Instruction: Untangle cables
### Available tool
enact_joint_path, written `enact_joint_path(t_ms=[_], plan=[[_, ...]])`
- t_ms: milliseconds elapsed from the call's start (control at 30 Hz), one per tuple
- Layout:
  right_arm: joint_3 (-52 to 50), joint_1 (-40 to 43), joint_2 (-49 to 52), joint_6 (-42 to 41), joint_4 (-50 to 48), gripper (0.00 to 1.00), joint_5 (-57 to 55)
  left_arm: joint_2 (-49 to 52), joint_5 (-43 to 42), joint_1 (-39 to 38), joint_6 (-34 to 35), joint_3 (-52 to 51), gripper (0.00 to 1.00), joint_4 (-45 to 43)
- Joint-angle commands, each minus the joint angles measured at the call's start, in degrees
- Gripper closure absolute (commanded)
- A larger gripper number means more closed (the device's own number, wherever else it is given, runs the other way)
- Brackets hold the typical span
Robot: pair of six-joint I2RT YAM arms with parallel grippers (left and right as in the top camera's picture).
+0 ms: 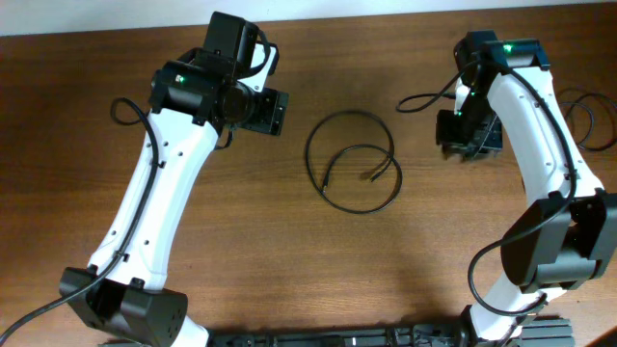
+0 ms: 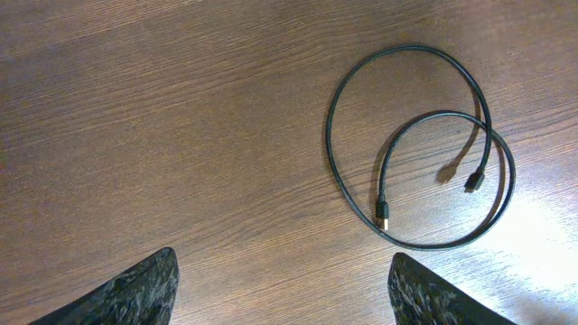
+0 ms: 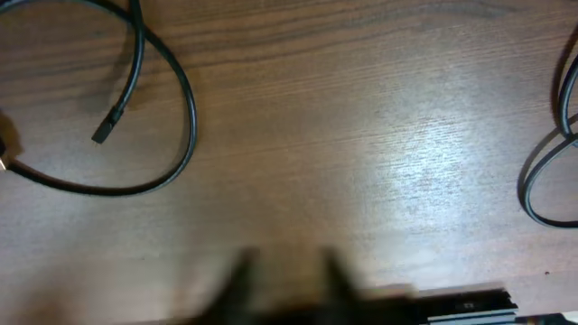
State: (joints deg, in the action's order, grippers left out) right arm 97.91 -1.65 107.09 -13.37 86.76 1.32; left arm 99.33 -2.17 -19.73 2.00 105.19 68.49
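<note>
A thin black cable (image 1: 308,159) lies in a loose double loop at the middle of the wooden table, both plug ends resting inside the loops. The left wrist view shows the cable (image 2: 328,135) at the upper right, with one plug (image 2: 383,215) and the other plug (image 2: 473,181) lying on the wood. My left gripper (image 1: 275,113) hovers to the left of the coil, and the left gripper (image 2: 282,289) is open with nothing between its fingers. My right gripper (image 1: 468,145) hangs to the right of the coil. The right gripper (image 3: 287,271) is blurred, its tips slightly apart and empty, with the cable (image 3: 190,117) to its left.
Another thin black cable lies coiled near the right table edge, and a wire loop (image 3: 528,194) shows at the right of the right wrist view. The table edge with a dark rail (image 3: 461,302) runs far behind the right gripper.
</note>
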Motion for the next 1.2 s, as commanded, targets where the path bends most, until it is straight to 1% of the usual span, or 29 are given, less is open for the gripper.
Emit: enact_joint_path(t_ms=[0, 167, 200, 233, 467, 500, 533, 600, 1100, 1133, 1167], plan=[[-0.4, -0.2, 0.2, -2.1, -0.8, 0.96, -0.5, 0.1, -0.6, 0.4, -0.3, -0.3, 0.25, -0.1], [-0.4, -0.2, 0.2, -2.2, -1.0, 0.96, -0.5, 0.1, -0.6, 0.4, -0.3, -0.3, 0.25, -0.1], [-0.4, -0.2, 0.2, -2.2, -1.0, 0.75, -0.5, 0.1, -0.6, 0.4, -0.3, -0.3, 0.26, -0.1], [-0.4, -0.2, 0.2, -2.2, -1.0, 0.02, -0.5, 0.1, -0.6, 0.4, -0.3, -0.3, 0.25, -0.1], [-0.4, -0.2, 0.2, -2.2, -1.0, 0.01, -0.5, 0.1, -0.4, 0.4, -0.3, -0.3, 0.25, -0.1], [-0.4, -0.2, 0.2, -2.1, -1.0, 0.63, -0.5, 0.1, -0.5, 0.4, -0.3, -0.3, 0.25, -0.1], [-0.4, -0.2, 0.2, -1.9, -0.1, 0.96, -0.2, 0.1, -0.4, 0.4, -0.3, -0.3, 0.25, -0.1], [-0.4, -0.3, 0.2, 1.5, -0.2, 0.96, 2.1, 0.1, -0.4, 0.4, -0.3, -0.3, 0.25, -0.1], [-0.4, -0.3, 0.2, 1.5, -0.2, 0.96, 2.6, 0.1, -0.4, 0.4, -0.3, -0.3, 0.25, -0.1], [-0.4, -0.3, 0.2, 1.5, -0.2, 0.87, 2.5, 0.1, -0.5, 0.4, -0.3, -0.3, 0.25, -0.1], [-0.4, -0.3, 0.2, 1.5, -0.2, 0.26, 2.6, 0.1, -0.5, 0.4, -0.3, -0.3, 0.25, -0.1]])
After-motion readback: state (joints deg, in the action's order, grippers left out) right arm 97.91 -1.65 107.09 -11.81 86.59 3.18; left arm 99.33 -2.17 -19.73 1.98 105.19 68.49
